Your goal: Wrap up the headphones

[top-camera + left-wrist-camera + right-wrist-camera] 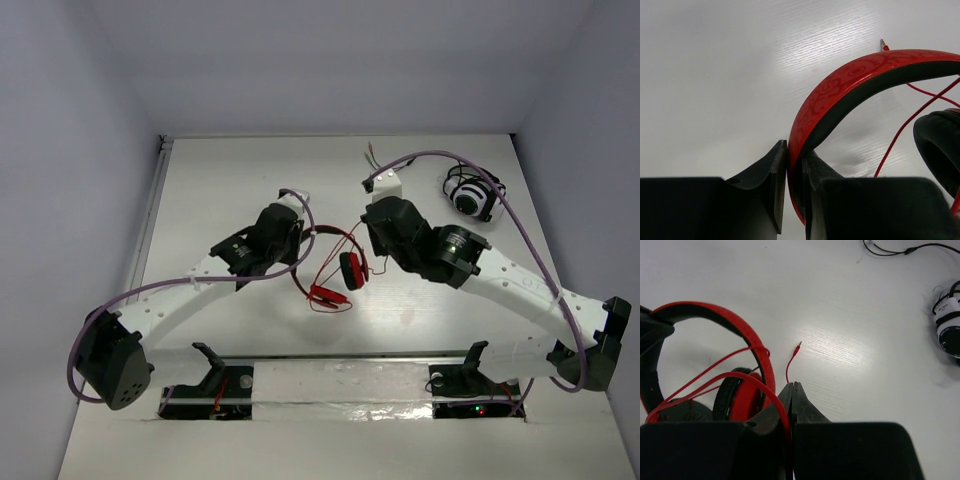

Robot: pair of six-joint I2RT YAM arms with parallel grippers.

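Red headband (840, 82) pinched in left claw (794, 152); right claw (791, 390) pinches cable (788, 365) away from plug (799, 344). Judgement: wind taut, even loops.

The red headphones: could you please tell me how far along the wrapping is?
Done: the left end effector clamps the headband. In hand: the right end effector pinches the red cable, strands crossing the band. Left: winding the slack to the free plug.
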